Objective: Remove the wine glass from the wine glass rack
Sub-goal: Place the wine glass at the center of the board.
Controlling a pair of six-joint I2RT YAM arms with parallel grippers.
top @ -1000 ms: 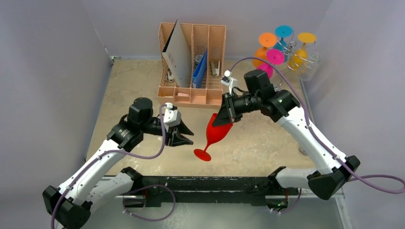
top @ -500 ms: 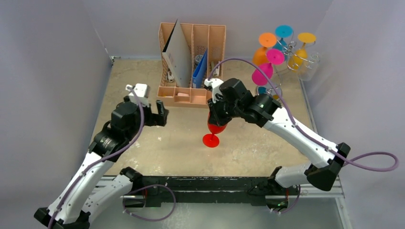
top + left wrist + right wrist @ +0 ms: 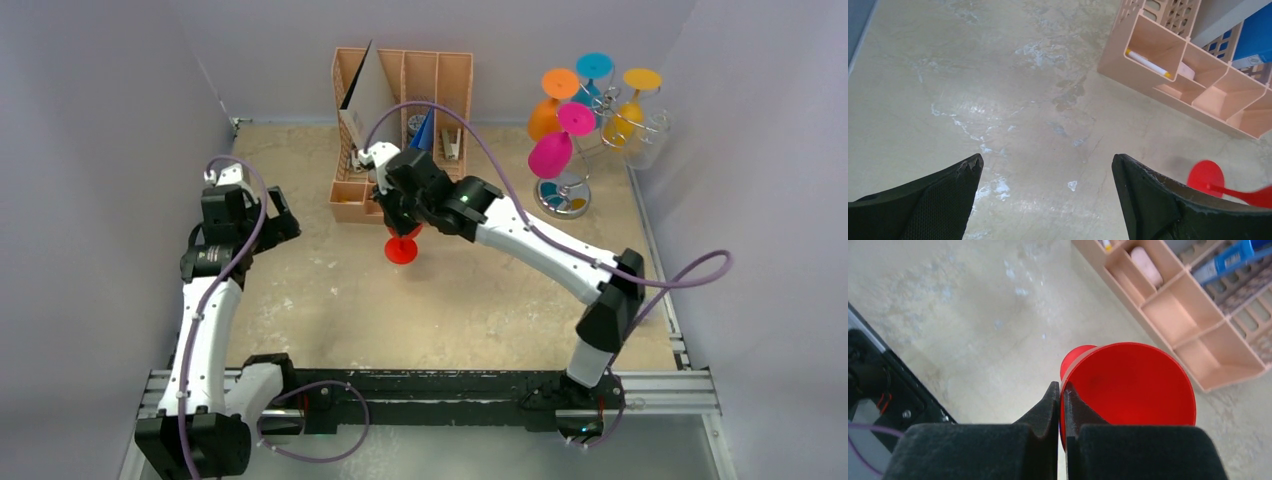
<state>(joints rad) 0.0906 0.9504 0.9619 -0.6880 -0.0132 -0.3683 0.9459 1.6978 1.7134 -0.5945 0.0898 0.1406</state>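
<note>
The right gripper point(image 3: 1060, 392) was clenched on the rim of the red glass point(image 3: 1133, 385), bowl up, foot low over the table point(image 3: 300, 300), just before the organiser point(image 3: 440, 75). Within the last second it had come there from mid-table, while the left gripper point(image 3: 1048, 170) sprang wide, empty, and drew left. We judged the glass, well apart from the rack point(image 3: 566, 188), removed; only set-down remained.
</note>
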